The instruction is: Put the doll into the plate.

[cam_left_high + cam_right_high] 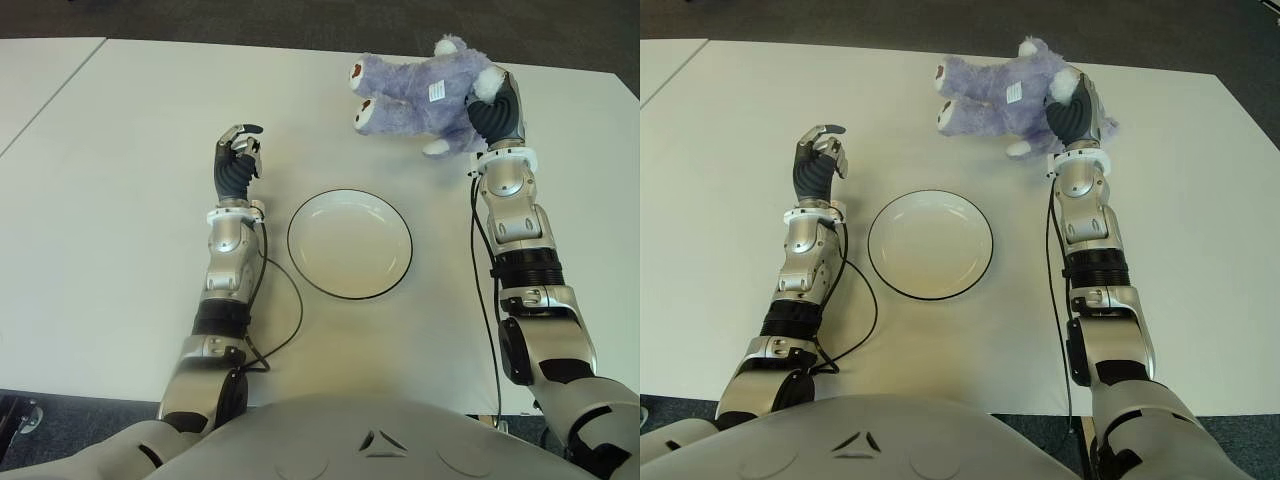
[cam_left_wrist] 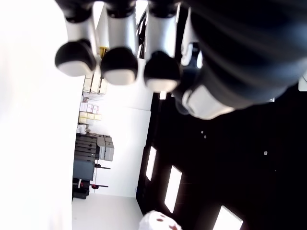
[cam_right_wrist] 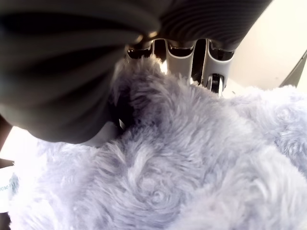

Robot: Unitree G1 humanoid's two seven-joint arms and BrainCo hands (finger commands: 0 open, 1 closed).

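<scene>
Purple plush doll (image 1: 415, 95): was held up in the air over the far side of the table, beyond the plate and toward the robot's right; its two feet with dark red soles pointed toward the robot's left, and a small white tag showed on its body.
Right hand (image 1: 497, 105): sat at the doll's head end, pressed against the plush; in the right wrist view the fingers (image 3: 178, 57) sank into the fur and curled around it, so the hand had hold of the doll.
Doll in right wrist view (image 3: 192, 167): pale lilac fur filled about the lower half of the picture, close against the palm.
Plate (image 1: 306, 268): round, white with a thin dark rim, held nothing; it sat on the table between the two forearms, nearer the robot than the doll and well apart from it.
Left hand (image 1: 238, 160): showed beside the plate on its left, fingers curled loosely inward and holding nothing; the left wrist view showed its rounded fingertips (image 2: 119, 64) bent over with nothing between them.
Table (image 1: 110, 200): plain white surface.
Cable (image 1: 290, 330): thin and black, looped on the table beside the left forearm, close to the plate's near-left edge.
</scene>
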